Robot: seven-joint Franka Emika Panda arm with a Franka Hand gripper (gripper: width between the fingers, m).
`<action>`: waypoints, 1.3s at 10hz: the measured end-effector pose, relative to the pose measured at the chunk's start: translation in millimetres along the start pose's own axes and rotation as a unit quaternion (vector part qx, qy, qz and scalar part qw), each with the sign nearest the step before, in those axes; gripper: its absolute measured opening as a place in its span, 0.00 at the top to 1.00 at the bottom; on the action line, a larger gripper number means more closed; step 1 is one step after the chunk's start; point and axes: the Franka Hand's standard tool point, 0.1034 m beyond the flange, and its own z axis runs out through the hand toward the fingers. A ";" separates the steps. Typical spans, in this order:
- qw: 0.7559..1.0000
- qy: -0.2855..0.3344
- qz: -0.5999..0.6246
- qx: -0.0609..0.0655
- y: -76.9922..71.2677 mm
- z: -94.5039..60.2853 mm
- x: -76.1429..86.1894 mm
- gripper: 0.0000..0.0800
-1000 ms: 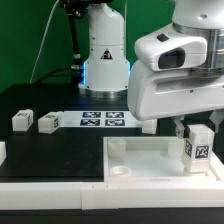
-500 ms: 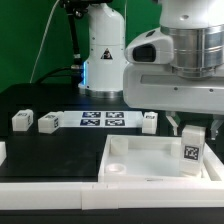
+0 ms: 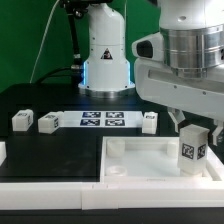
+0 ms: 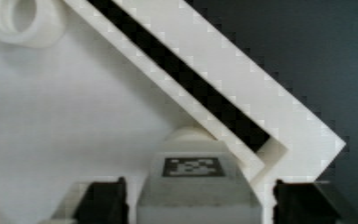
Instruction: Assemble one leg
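Observation:
My gripper (image 3: 193, 128) is shut on a leg (image 3: 193, 150), a small white block with a black-and-white marker facing the camera. The leg stands upright at the right-hand corner of the large white tray-like piece (image 3: 140, 150), low against its floor. In the wrist view the leg (image 4: 202, 175) sits between my two dark fingers (image 4: 101, 200), close to the tray's raised wall (image 4: 211, 80). Three more legs lie on the black table: two at the exterior view's left (image 3: 20, 120) (image 3: 47, 122) and one near the tray's back edge (image 3: 150, 121).
The marker board (image 3: 103, 120) lies behind the tray. The arm's white base (image 3: 105, 55) stands at the back. A round corner socket of the tray (image 4: 25, 25) shows in the wrist view. A white strip (image 3: 50, 186) runs along the table front.
The hand has turned while holding the leg. The leg's marker face has turned a little with it. The loose legs have not moved.

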 end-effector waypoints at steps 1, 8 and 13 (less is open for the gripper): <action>1.000 0.000 -0.022 0.000 0.0 0.0 0.0 0.27; 0.864 0.052 -0.497 -0.056 -11.5 -0.8 1.0 0.19; 0.766 0.037 -0.638 -0.071 -8.1 0.7 4.3 0.19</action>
